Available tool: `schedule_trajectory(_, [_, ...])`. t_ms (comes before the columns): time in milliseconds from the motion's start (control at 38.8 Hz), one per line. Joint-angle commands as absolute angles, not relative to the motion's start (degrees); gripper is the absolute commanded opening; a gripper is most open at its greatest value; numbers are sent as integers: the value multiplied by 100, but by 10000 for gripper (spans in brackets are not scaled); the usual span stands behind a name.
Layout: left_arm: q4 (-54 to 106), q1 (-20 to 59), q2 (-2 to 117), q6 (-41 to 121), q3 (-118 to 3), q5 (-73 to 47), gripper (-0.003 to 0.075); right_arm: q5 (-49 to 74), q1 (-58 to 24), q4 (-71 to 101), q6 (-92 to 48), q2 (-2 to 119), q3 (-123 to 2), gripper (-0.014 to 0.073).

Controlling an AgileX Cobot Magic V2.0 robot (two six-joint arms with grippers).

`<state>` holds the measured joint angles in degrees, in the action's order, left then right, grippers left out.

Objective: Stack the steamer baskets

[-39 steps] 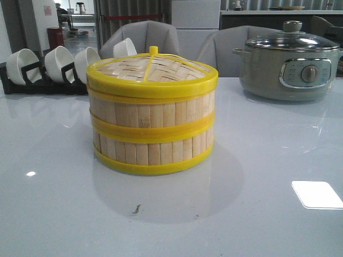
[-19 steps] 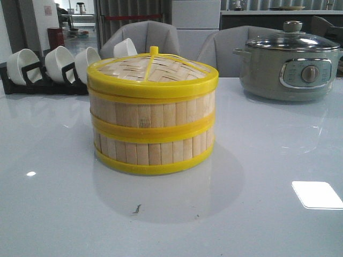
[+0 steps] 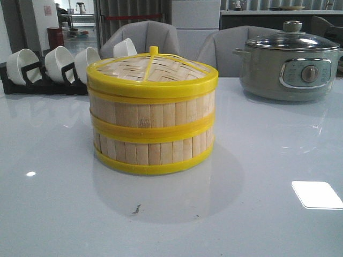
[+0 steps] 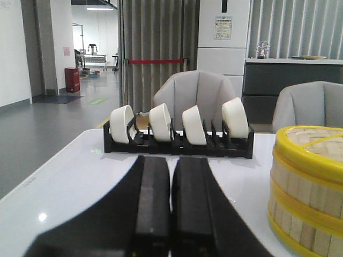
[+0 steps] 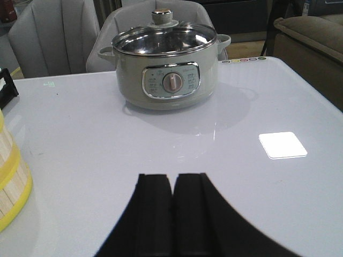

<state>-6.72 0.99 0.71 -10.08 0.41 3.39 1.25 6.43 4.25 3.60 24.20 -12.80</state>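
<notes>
Centre of the front view, the two steamer baskets (image 3: pixel 153 131) sit stacked on the white table (image 3: pixel 257 214), woven lid (image 3: pixel 151 68) on top. Left gripper (image 4: pixel 170 203) fingers pressed together, right gripper (image 5: pixel 171 209) likewise (neither touches anything).

Front camera faces low across the table; both wrist cameras share the steamer baskets (image 3: pixel 153 115).
</notes>
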Motion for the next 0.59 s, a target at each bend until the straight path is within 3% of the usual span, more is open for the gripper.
schedule_trajectory(0, [-618, 47, 24, -1026, 35, 422, 87, -335, 684, 356, 283, 2440, -1451, 52])
schedule_trajectory(567, [-873, 47, -107, -1013, 35, -136, 87, -340, 684, 356, 283, 2440, -1451, 52])
